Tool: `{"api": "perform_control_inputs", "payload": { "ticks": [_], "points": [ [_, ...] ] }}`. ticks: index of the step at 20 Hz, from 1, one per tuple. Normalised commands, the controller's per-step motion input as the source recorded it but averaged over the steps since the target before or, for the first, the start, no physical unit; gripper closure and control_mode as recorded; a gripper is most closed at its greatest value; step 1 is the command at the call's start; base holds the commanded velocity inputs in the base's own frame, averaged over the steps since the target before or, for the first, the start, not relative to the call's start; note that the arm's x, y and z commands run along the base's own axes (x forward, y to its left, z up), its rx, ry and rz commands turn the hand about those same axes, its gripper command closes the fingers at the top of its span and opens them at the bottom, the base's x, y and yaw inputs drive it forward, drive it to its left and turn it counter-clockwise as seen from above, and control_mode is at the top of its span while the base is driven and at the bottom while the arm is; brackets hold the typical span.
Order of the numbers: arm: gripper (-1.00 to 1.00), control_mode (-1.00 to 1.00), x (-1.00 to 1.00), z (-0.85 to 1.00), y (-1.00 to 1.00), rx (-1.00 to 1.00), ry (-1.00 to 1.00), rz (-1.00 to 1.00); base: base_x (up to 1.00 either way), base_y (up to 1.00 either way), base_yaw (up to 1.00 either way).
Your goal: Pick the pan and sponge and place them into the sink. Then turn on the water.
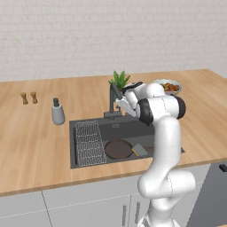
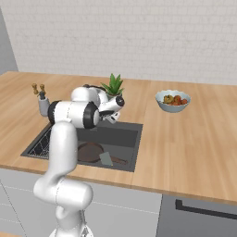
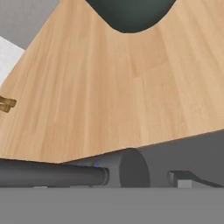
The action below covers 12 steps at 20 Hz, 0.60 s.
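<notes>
The dark brown pan [image 1: 118, 149] [image 2: 89, 152] lies flat in the dark grey sink [image 1: 128, 131] [image 2: 121, 137], its handle pointing right. The small sponge [image 1: 140, 150] [image 2: 106, 159] rests in the basin against the pan's right side. My gripper [image 1: 123, 105] [image 2: 112, 118] hangs at the back rim of the sink, right beside the dark faucet [image 1: 112, 100], with its jaws open and nothing between them. In the hand view the faucet's dark cylindrical parts [image 3: 57, 173] lie very close, along the bottom. Water is out of view.
A ribbed wire rack [image 1: 88, 142] fills the sink's left part. A potted plant [image 1: 119, 80] [image 2: 112, 85] stands behind the faucet, a bowl of food [image 1: 169, 86] [image 2: 172, 100] to its right. A grey dispenser [image 1: 57, 113] and two small shakers [image 1: 29, 97] stand left.
</notes>
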Motion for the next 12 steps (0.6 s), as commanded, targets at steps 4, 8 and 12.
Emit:
{"api": "perform_control_inputs", "payload": {
  "ticks": [4,8,12],
  "points": [
    [-1.00,-1.00,0.25,-0.13,0.00,0.00,0.00,-0.03,0.00,0.00,0.00],
    [-1.00,-1.00,0.22,-0.12,0.00,0.00,0.00,-0.03,0.00,0.00,0.00],
    [1.00,-1.00,0.18,-0.13,0.00,0.00,0.00,-0.02,0.00,0.00,0.00]
  ]
}}
